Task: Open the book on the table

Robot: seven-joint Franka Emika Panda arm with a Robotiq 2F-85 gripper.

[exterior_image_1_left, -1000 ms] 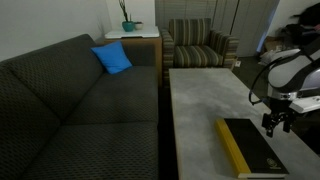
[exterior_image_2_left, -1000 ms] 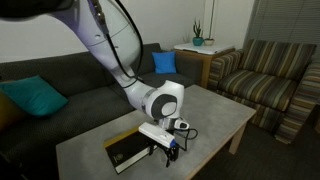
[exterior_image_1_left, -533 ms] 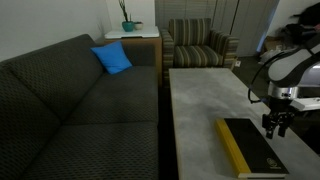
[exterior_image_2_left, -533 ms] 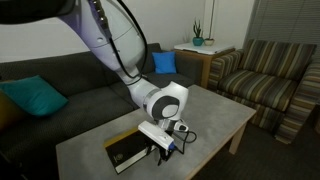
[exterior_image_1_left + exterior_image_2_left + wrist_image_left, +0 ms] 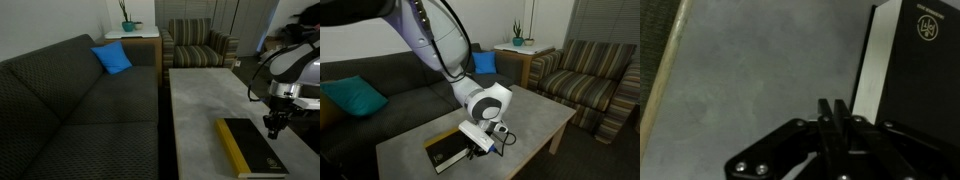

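Observation:
The book (image 5: 257,150) lies closed on the grey table (image 5: 200,95), a black cover with a yellow spine on its left side. In the wrist view the book (image 5: 922,60) fills the upper right, its white page edge facing my gripper (image 5: 834,105). The two fingers stand nearly closed with nothing between them, just above the table (image 5: 750,70) beside that page edge. In both exterior views the gripper (image 5: 273,130) (image 5: 492,148) hangs low at the book's (image 5: 448,152) long side, opposite the spine. I cannot tell whether it touches the book.
A dark sofa (image 5: 70,110) runs along the table's far long side, with a blue cushion (image 5: 113,59). A striped armchair (image 5: 200,45) and a white side table with a plant (image 5: 128,30) stand beyond. A teal cushion (image 5: 355,97) lies on the sofa.
The gripper's fingers have nearly come together from wide open. The arm and the book have hardly moved.

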